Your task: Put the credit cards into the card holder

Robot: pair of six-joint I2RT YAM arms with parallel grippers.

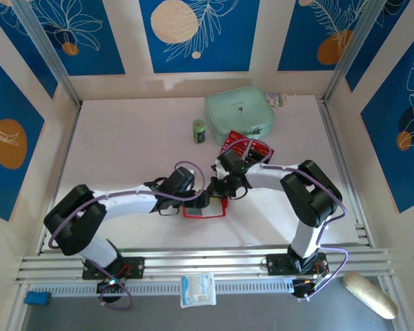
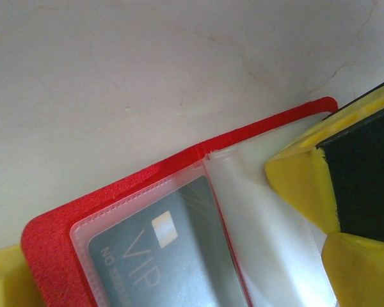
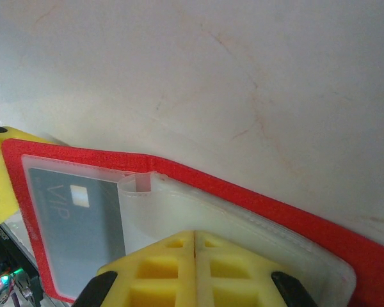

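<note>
The card holder [image 1: 205, 210] lies open on the table, red with pale clear pockets [image 2: 269, 236]. A dark card marked VIP [image 2: 147, 256] sits inside its left pocket [image 3: 73, 220]. My left gripper [image 1: 195, 201] is open, its yellow fingers straddling the holder [image 2: 51, 230]. My right gripper [image 3: 195, 235] is shut, and its yellow tips pinch the pale pocket leaves [image 3: 179, 208] between them. In the left wrist view the right gripper's fingers [image 2: 301, 182] pinch the holder's right half. More red and black credit cards [image 1: 247, 147] lie behind, beside the pouch.
A mint-green zip pouch [image 1: 239, 112] stands at the back, with a small green bottle [image 1: 199, 131] to its left. Bare pale table [image 1: 124, 138] stretches left and behind the holder. A white packet [image 1: 197, 289] lies on the rail between the arm bases.
</note>
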